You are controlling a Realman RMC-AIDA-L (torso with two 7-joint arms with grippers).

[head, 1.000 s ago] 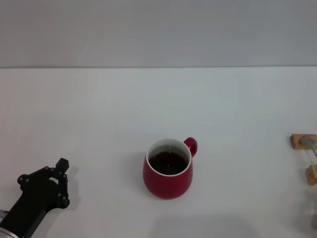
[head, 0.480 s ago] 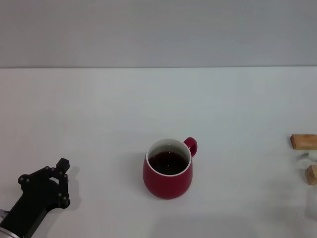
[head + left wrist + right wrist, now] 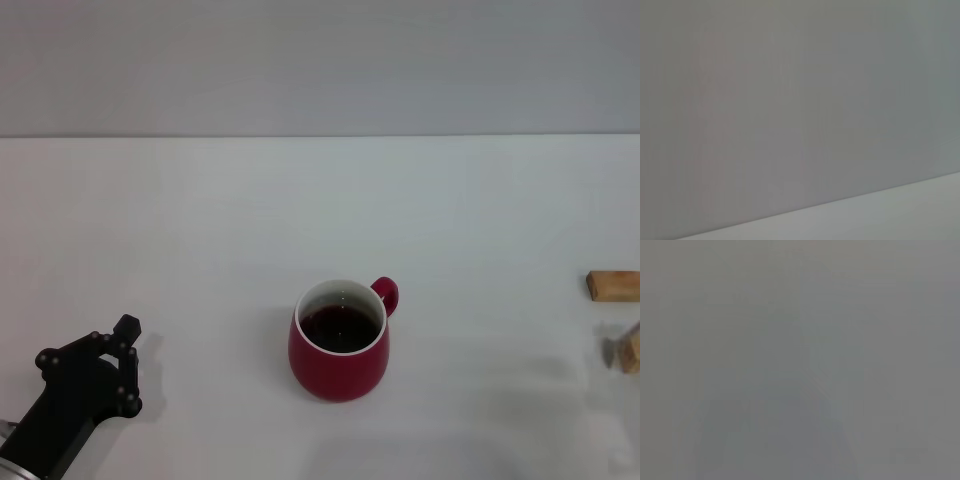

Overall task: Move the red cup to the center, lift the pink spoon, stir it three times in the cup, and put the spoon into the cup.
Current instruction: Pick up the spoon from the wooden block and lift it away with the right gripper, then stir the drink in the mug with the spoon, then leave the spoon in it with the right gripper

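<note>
The red cup (image 3: 340, 342) stands upright on the white table (image 3: 200, 220), near the middle front, with its handle to the back right and dark liquid inside. The pink spoon is out of view in every view. My left gripper (image 3: 95, 362) is black and rests low at the front left, well apart from the cup and holding nothing that shows. My right gripper is out of view. The right wrist view is a plain grey blur.
Two small tan wooden blocks lie at the right edge, one (image 3: 613, 285) farther back and one (image 3: 629, 352) nearer, with a faint shadow beside them. The left wrist view shows only the grey wall and a strip of table (image 3: 920, 210).
A grey spoon end that lay on the farther wooden block a second ago is gone from view. The cup and left arm have stayed in place.
</note>
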